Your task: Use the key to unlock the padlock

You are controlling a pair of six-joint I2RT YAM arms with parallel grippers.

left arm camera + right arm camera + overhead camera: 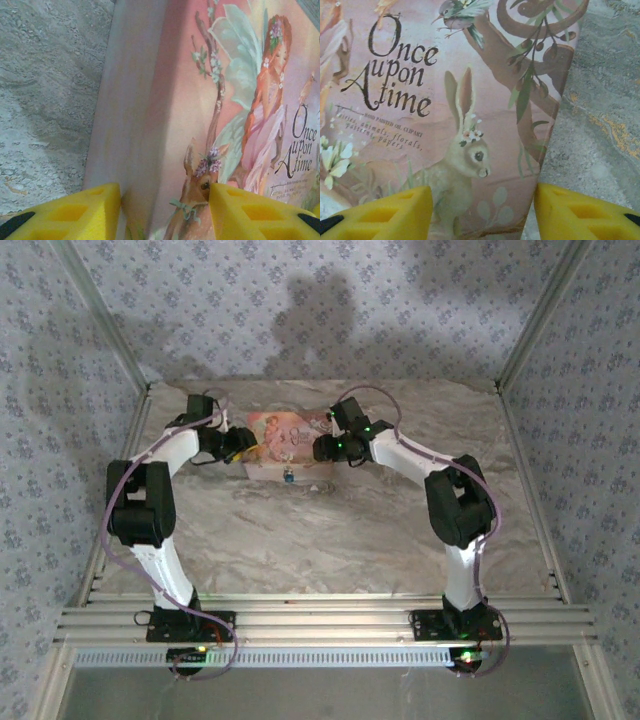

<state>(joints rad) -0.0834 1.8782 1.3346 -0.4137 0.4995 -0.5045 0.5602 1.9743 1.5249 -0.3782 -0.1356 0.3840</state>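
A pink storybook-style box [285,445] lies flat at the back middle of the table. On its front face hangs a small bluish padlock [287,476]. The key is hidden from view. My left gripper [243,446] is at the box's left end. In the left wrist view its yellow fingers [95,210] stand apart over the box's left edge [150,125], so this gripper [165,194] is open. My right gripper [326,448] is at the box's right end. It [484,194] is open too, straddling the lid's right corner [540,150] with the rabbit picture between its jaws.
The marble-patterned tabletop [330,540] stretches bare in front of the box. Patterned walls close in the back and both sides. Both arm bases sit on the aluminium rail [320,620] at the near edge.
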